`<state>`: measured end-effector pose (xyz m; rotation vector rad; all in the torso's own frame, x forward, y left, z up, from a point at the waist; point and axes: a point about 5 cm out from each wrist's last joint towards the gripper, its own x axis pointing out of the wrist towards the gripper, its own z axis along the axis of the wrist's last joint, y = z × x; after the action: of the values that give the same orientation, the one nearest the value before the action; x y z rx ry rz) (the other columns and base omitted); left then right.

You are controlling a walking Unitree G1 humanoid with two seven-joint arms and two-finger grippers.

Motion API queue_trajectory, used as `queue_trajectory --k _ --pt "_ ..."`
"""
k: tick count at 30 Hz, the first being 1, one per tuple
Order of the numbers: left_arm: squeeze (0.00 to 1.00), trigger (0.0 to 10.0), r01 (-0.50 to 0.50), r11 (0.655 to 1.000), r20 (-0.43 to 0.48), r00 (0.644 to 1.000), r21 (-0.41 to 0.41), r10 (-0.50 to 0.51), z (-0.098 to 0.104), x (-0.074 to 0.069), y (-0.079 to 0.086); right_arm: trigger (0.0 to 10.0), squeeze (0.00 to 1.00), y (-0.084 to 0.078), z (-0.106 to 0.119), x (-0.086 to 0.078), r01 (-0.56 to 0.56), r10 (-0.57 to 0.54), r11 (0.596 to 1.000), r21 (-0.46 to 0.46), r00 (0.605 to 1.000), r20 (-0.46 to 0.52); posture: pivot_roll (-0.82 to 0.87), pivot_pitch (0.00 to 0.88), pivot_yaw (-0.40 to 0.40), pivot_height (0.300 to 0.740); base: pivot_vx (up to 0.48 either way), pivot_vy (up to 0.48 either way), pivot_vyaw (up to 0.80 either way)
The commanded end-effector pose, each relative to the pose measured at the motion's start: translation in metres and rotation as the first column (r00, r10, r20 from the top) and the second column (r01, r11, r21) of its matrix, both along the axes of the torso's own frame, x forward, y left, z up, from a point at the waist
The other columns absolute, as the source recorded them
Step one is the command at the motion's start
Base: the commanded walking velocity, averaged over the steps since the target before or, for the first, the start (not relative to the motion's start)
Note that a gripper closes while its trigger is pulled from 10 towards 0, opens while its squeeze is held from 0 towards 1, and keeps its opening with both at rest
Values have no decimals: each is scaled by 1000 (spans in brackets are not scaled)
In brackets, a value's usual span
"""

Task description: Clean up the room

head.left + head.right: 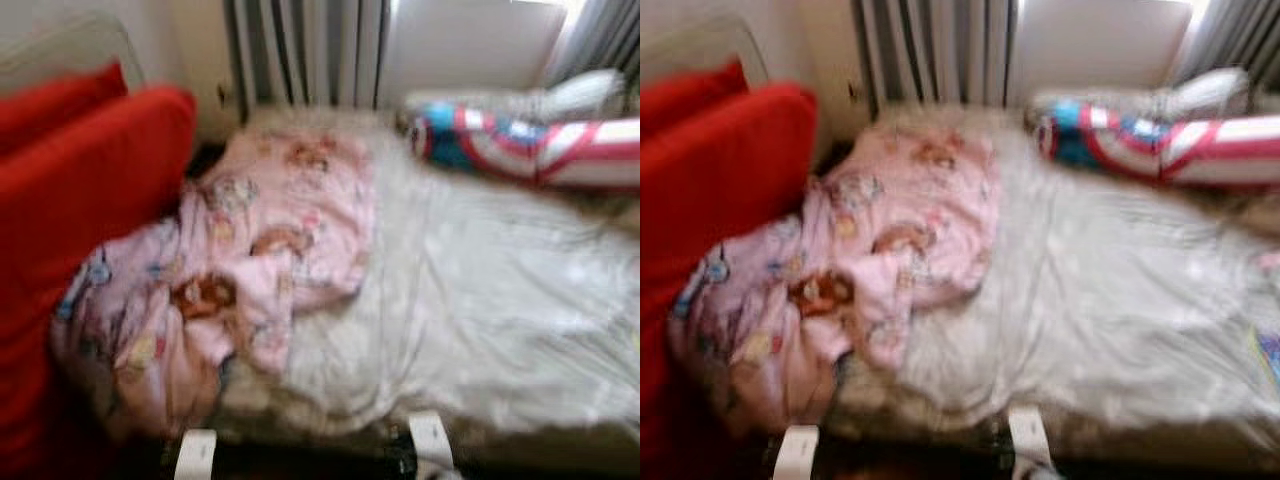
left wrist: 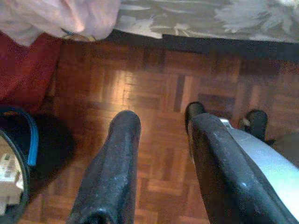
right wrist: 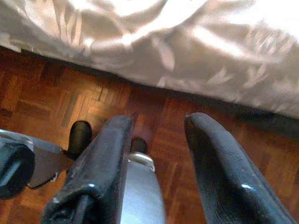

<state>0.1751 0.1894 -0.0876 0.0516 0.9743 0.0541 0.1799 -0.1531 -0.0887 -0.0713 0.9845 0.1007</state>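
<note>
The left eye view, blurred, looks down on a bed [image 1: 500,300] covered by a pale, rumpled sheet. A pink blanket with cartoon prints [image 1: 240,270] lies bunched on the left half of the bed, its near end hanging over the near left corner. Two red cushions [image 1: 80,190] stand against the bed's left side, touching the blanket. At the far right lies a red, white and blue striped pillow [image 1: 530,140], with a white cloth bundle just behind it. Grey pleated curtains hang at the far wall.

The right eye view shows the same scene: blanket on the left, striped pillow at the far right.

In the left wrist view, the left gripper [image 2: 159,140] hangs over the parquet floor [image 2: 154,88] near the bed's edge, its two black fingers [image 2: 117,163] apart, holding and touching nothing. A fold of the pink blanket droops off the bed above the floor, and a dark bin with a blue rim [image 2: 18,158] stands on the floor nearby.

In the right wrist view, the right gripper [image 3: 156,149] hangs over the parquet beside the sheet's hanging edge [image 3: 187,46], its fingers [image 3: 103,163] likewise spread and empty.
</note>
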Motion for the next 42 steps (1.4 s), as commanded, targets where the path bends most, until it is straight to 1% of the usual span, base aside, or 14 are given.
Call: queue_trajectory --k 1,10,17,20,31,33,42 --pt "0 10000 0 1000 -8 1000 2 0 -1 -2 1 10000 0 -1 -1 -3 12 -12 1000 1 1000 -13 -45 42 -14 740 0 472 0" --pt "0 10000 -1 1000 -8 1000 1 1 -1 -2 0 10000 0 -2 -1 -3 -1 1 1000 -5 1000 -16 -44 45 -18 740 0 466 0" --pt "0 10000 0 1000 -2 1000 1 0 -1 -2 0 10000 0 -2 -2 -3 -7 7 1000 -7 1000 -19 -41 46 -23 740 0 0 0" --pt "0 10000 -11 1000 7 1000 -12 11 0 -1 0 10000 0 -2 -1 -3 -6 6 1000 -6 1000 -18 -42 46 -22 740 0 0 0" --pt "0 10000 -2 1000 -2 1000 -4 2 -1 -2 0 10000 0 -1 -2 -3 -6 6 1000 -1 1000 -17 -41 43 -20 740 0 0 0" --pt "0 10000 -1 1000 -4 1000 -4 1 -1 -2 0 10000 0 -1 -1 -2 -21 21 1000 -5 1000 -10 -41 41 -19 740 0 0 0" --pt "0 10000 4 1000 -8 1000 -4 -4 -1 -3 1 10000 0 1 -1 -3 -35 35 999 10 999 -10 -43 27 -15 740 30 0 763"
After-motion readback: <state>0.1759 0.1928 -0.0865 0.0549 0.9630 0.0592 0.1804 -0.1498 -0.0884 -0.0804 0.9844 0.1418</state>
